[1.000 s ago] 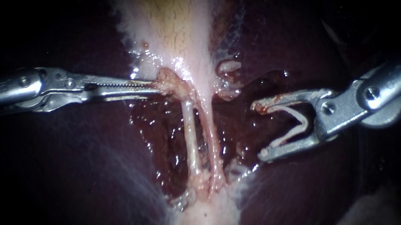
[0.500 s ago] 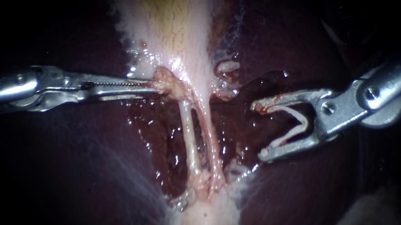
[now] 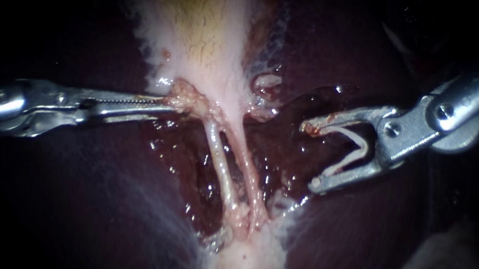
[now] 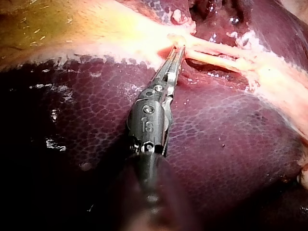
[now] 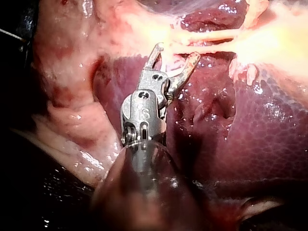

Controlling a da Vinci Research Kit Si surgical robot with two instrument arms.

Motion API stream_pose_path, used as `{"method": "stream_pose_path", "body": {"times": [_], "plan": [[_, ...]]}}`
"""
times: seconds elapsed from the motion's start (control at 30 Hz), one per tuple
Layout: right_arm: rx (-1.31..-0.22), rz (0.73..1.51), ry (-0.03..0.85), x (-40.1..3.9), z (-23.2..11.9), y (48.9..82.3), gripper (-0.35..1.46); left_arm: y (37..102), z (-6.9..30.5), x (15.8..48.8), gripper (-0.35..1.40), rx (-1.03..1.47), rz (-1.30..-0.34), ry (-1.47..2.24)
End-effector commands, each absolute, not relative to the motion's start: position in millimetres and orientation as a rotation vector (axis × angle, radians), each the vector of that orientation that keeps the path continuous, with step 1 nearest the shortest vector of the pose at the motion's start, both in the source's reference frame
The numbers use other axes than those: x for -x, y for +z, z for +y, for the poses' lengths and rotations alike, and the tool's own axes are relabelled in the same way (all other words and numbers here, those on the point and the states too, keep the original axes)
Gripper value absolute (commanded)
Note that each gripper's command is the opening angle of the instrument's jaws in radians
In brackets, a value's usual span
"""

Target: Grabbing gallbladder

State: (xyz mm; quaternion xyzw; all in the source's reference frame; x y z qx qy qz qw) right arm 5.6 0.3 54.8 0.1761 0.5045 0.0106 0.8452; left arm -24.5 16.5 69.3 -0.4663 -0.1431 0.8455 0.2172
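The pale gallbladder [image 3: 206,32] narrows downward into two thin tubes [image 3: 220,165] that cross a dark wet pit in the liver [image 3: 84,225]. My left instrument [image 3: 173,101] comes in from the left, its jaws shut on the frayed tissue at the gallbladder's lower left edge. The left wrist view shows the same grip, left instrument [image 4: 176,47] clamped on the gallbladder [image 4: 86,33] edge. To the right of the tubes my right instrument [image 3: 311,156] stands with jaws wide open, holding an open white V-shaped clip. In the right wrist view the right instrument [image 5: 174,57] sits just short of the tubes [image 5: 211,41].
Dark liver [image 3: 348,42] lies to the left and right of the dissected pit. A small pale tissue tag [image 3: 266,81] lies right of the gallbladder's neck. White fatty tissue [image 3: 246,263] fans out below where the tubes join.
My left instrument has drawn back to the left with the gallbladder edge held, pulling the neck and the left tube's upper end leftward and slanting the tubes. The right instrument has not moved.
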Motion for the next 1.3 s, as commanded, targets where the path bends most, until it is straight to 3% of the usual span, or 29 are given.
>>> {"method": "stream_pose_path", "body": {"times": [0.03, 0.4, 1.3], "plan": [[-0.372, 1.065, 0.022, -5.6, 0.3, 54.8, 0.49, 68.8, 16.9, 24.1, -0.35, 1.297, -0.388, 2.335], [-0.372, 1.065, 0.022, -5.6, 0.3, 54.8, 0.49, 66.1, 18.7, 21.8, -0.35, 1.32, -0.35, 2.321], [-0.372, 1.065, 0.022, -5.6, 0.3, 54.8, 0.49, 66.0, 18.9, 21.3, -0.35, 1.321, -0.346, 2.324]]}}
